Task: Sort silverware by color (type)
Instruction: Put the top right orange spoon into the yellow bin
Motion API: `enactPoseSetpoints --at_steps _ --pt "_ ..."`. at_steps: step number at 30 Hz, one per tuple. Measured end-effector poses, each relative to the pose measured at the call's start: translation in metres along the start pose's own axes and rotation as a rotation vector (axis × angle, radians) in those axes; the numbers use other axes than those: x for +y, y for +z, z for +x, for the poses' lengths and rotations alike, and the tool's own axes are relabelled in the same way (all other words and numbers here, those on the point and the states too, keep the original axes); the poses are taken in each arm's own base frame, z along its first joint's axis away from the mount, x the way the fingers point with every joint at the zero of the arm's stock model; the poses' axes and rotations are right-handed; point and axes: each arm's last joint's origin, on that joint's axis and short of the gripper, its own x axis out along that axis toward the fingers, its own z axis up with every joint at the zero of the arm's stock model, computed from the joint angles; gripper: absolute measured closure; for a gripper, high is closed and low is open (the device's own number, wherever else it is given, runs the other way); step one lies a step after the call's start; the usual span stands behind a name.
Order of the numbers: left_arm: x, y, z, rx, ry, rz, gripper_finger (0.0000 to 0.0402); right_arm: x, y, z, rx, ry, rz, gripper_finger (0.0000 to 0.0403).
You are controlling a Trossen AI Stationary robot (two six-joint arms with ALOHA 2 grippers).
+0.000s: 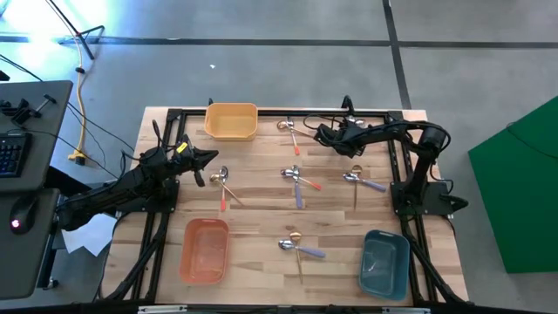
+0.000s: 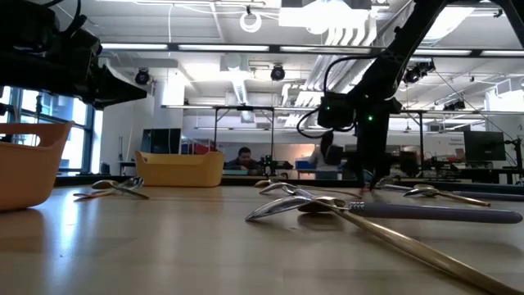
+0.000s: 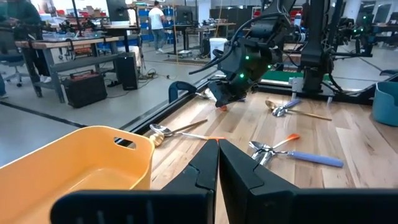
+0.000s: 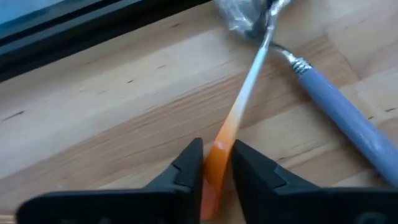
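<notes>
Spoons (image 1: 296, 179) lying in six loose groups on the wooden table (image 1: 261, 209): two at the back, three across the middle, one at the front. Two or three crossed in each group, with gold, red and blue handles mixed; exact count per colour hard to tell from above.

Three bins around them: yellow bin (image 1: 231, 121) at the back, red bin (image 1: 205, 250) at the front left, teal bin (image 1: 384, 262) at the front right.

Two arms. Right claw (image 4: 216, 152) down at one back group, fingers pinched in on the orange end of a red-handled spoon (image 4: 249, 87). Spoon's bowl crossing a blue-handled spoon (image 4: 342, 121); whether it is lifted or touching the wood, cannot tell.

Left claw (image 3: 217, 149) held above the table's left side near the yellow bin, fingers pressed together with nothing between them.
</notes>
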Motion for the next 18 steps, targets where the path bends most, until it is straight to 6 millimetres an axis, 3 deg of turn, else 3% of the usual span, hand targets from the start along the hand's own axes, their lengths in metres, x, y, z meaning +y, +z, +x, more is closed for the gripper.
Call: enactPoseSetpoints --at_steps 5,18 --pt "0.000 0.000 0.000 0.000 0.000 -0.007 0.0396 -0.003 -0.004 -0.002 0.023 -0.026 -0.058 0.0386" --pt "0.000 0.000 0.000 0.000 0.000 -0.010 0.0396 -0.005 -0.017 -0.016 0.048 -0.042 -0.278 0.0401"
